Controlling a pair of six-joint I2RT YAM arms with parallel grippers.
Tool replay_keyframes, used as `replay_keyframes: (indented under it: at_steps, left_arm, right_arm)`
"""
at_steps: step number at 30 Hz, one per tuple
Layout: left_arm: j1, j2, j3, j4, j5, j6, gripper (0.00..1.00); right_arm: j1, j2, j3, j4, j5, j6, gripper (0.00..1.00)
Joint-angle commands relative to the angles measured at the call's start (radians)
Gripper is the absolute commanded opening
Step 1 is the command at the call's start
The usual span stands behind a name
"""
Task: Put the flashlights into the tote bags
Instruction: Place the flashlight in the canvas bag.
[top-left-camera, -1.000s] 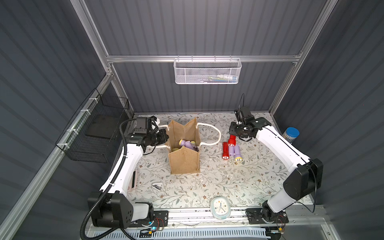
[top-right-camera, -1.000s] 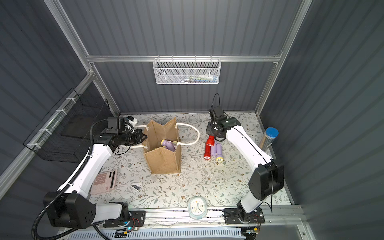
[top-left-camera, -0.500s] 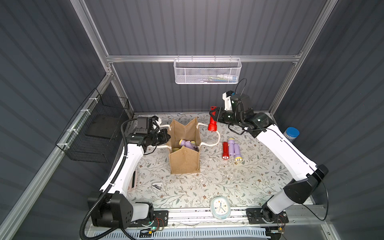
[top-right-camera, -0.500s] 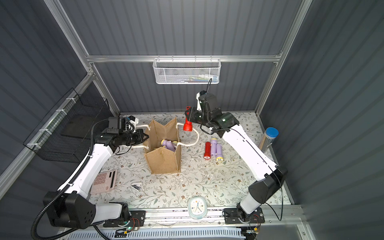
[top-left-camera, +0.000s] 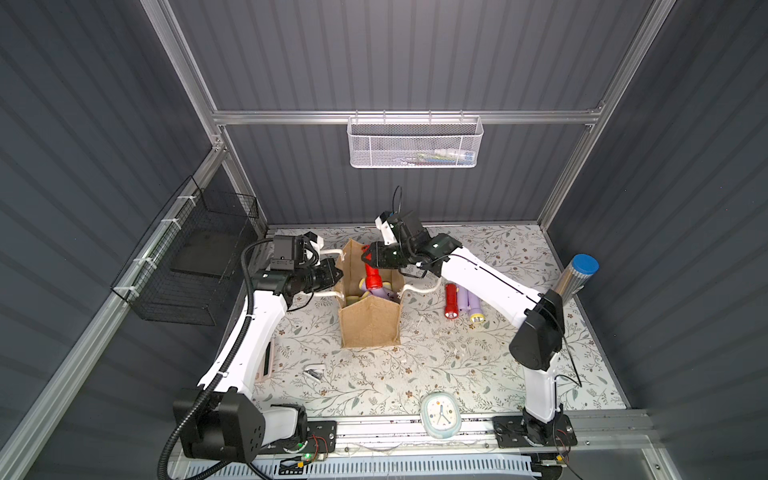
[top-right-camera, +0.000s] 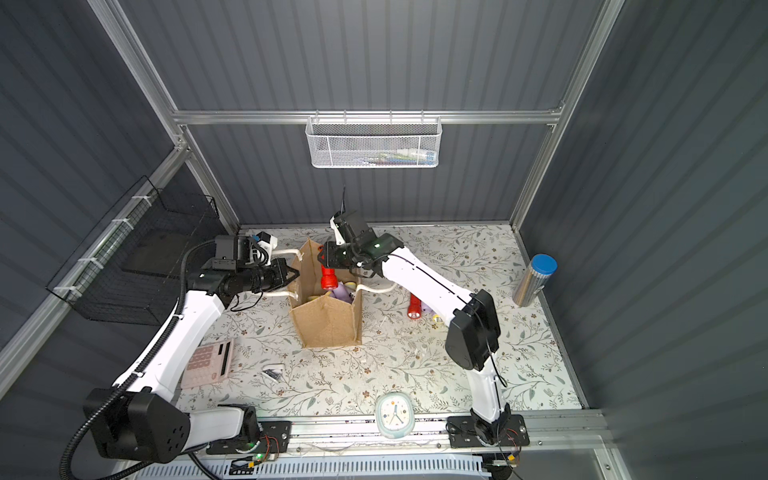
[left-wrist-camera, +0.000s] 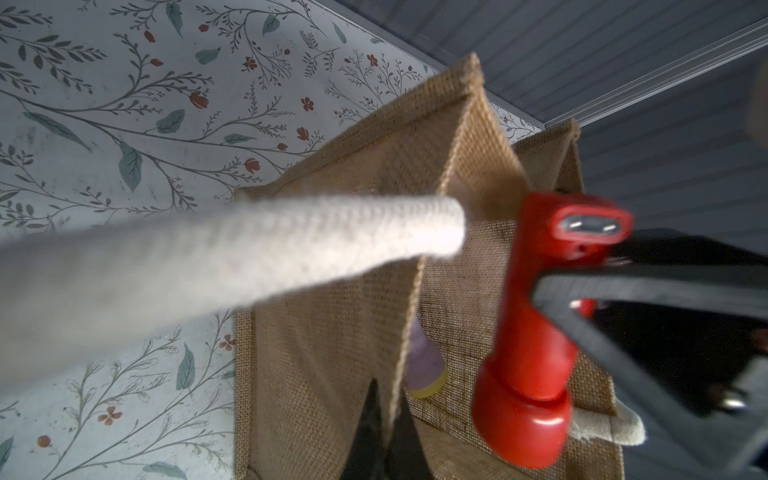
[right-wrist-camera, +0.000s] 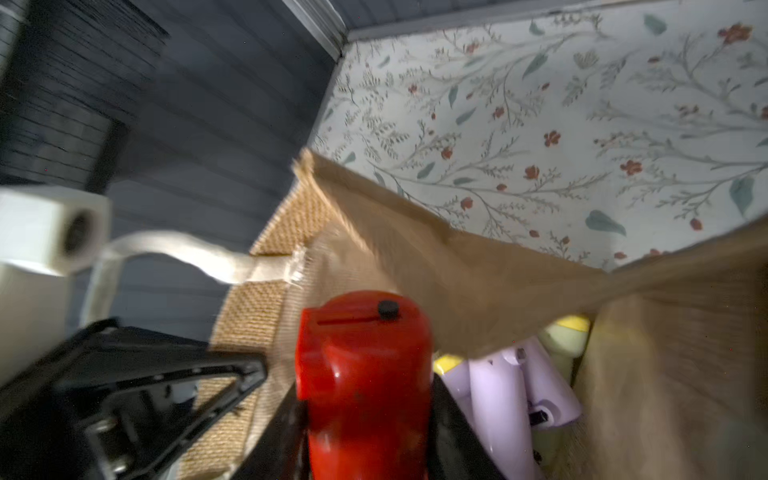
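Two grippers are at the tote bag (top-left-camera: 370, 328): left gripper (top-left-camera: 337, 277) clenched on its side wall, right gripper (top-left-camera: 368, 261) grasping a red flashlight (top-left-camera: 372, 277) head-down over its open mouth, lavender flashlights (right-wrist-camera: 511, 386) inside.

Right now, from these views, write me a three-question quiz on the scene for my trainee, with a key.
1. True or false: the right gripper holds a red flashlight head down over the tote bag.
2. The left gripper is shut on: A) the bag's rim, B) nothing, C) a green flashlight.
3. Fill in: on the table beside the bag lie a loose red flashlight and a pair of flashlights coloured ___.
Key: 1 true; 2 A; 3 lavender.
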Motion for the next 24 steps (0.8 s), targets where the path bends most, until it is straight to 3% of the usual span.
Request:
replay_keyframes:
  at_steps: [1,14,24]
  left_arm:
    - [-0.004,-0.044,-0.001,0.053,0.036,-0.01,0.0]
    - [-0.003,-0.034,-0.001,0.026,-0.016,0.001,0.0]
    - [-0.002,-0.022,0.001,0.017,-0.034,-0.002,0.0]
  right_arm:
    - [0.018,0.001,0.024,-0.051,0.037,-0.057,0.15]
    - [0.054,0.067,-0.068,-0.26,0.323,-0.118,0.15]
    - [0.054,0.177,-0.013,-0.355,0.375,-0.109,0.25]
